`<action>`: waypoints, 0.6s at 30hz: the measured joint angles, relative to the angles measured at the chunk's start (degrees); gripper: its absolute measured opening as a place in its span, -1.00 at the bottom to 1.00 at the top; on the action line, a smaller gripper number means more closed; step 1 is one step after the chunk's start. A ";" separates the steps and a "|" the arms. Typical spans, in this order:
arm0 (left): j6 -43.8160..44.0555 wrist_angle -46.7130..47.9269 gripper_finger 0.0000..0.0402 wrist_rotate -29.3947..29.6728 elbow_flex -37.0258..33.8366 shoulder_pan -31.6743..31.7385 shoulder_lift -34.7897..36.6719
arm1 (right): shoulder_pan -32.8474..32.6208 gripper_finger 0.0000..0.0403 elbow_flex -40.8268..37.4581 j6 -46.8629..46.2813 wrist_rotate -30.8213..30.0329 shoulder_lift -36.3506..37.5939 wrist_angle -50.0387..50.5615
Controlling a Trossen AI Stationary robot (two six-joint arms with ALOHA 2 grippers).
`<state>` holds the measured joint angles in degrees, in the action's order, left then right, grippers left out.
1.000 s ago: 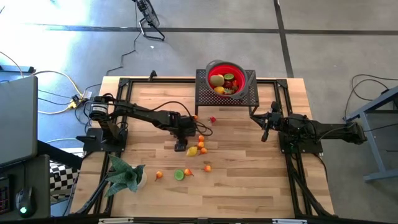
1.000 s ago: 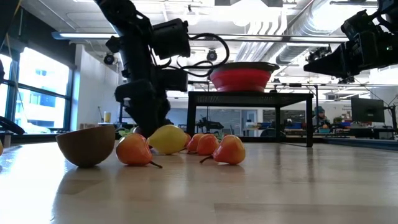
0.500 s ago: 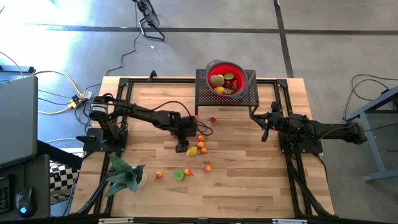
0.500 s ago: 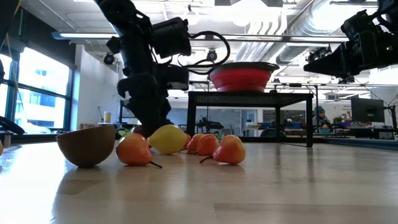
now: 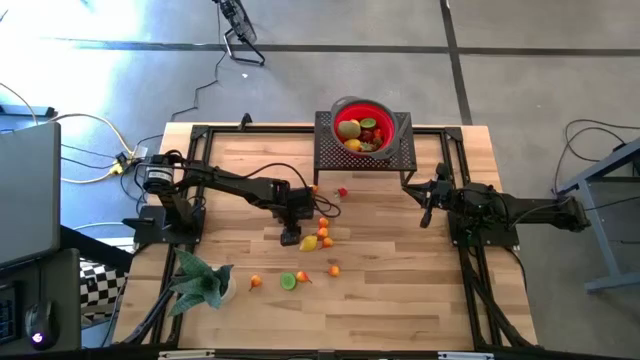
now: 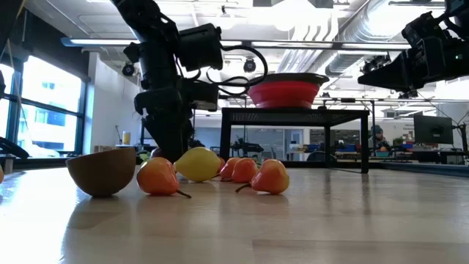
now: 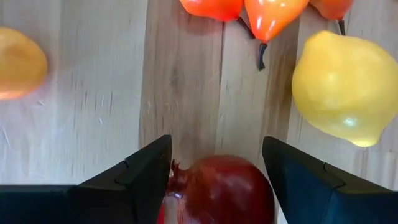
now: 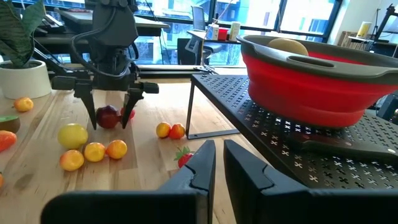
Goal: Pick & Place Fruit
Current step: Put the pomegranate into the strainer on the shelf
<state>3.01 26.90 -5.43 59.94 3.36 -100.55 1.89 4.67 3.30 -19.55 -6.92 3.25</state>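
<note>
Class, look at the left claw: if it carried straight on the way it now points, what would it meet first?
Most likely the dark-red pomegranate, sitting on the table between the open fingers of the left claw, which points down at it.

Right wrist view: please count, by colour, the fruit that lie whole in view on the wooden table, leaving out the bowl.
Orange fruit: 6
Yellow lemon: 1
Dark-red pomegranate, between the fingers of the left pincer: 1
Red strawberry: 1
Total: 9
A red bit beside that pincer's finger is too hidden to count.
</note>
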 joint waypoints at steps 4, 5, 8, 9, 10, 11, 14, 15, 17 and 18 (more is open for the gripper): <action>1.76 0.34 0.21 0.01 1.24 0.00 0.00 | 0.00 -0.87 0.00 0.05 0.00 0.00 0.02; 1.76 0.23 0.21 0.01 2.15 0.00 0.00 | 0.00 -0.87 0.00 0.22 0.00 0.00 0.00; 1.75 0.53 0.21 0.02 5.19 0.00 0.00 | 0.00 -0.87 0.00 1.23 -0.02 0.00 0.02; 1.65 1.12 0.21 0.04 6.31 0.00 0.00 | 0.00 -0.87 0.00 1.26 -0.02 0.00 0.02; 1.56 2.01 0.21 0.07 7.58 0.00 0.00 | 0.00 -0.87 0.00 1.26 0.00 0.00 0.02; 1.56 3.02 0.21 0.10 8.88 0.00 0.00 | 0.00 -0.87 0.00 1.26 0.00 0.00 0.02; 3.68 8.00 0.21 0.18 12.74 0.00 0.00 | 0.00 -0.87 0.00 1.26 0.00 0.00 0.02; 5.42 10.18 0.21 0.19 14.08 0.00 0.00 | 0.00 -0.87 0.00 1.26 0.00 0.00 0.02; 10.01 14.32 0.21 0.16 16.94 0.00 0.00 | 0.00 -0.87 0.00 1.26 0.00 0.00 0.02; 12.70 16.45 0.21 0.18 18.27 0.00 0.00 | 0.00 -0.87 0.00 1.26 0.00 0.00 0.02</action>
<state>15.71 43.36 -5.26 78.22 3.36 -100.55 1.89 4.67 4.56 -19.55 -6.92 3.27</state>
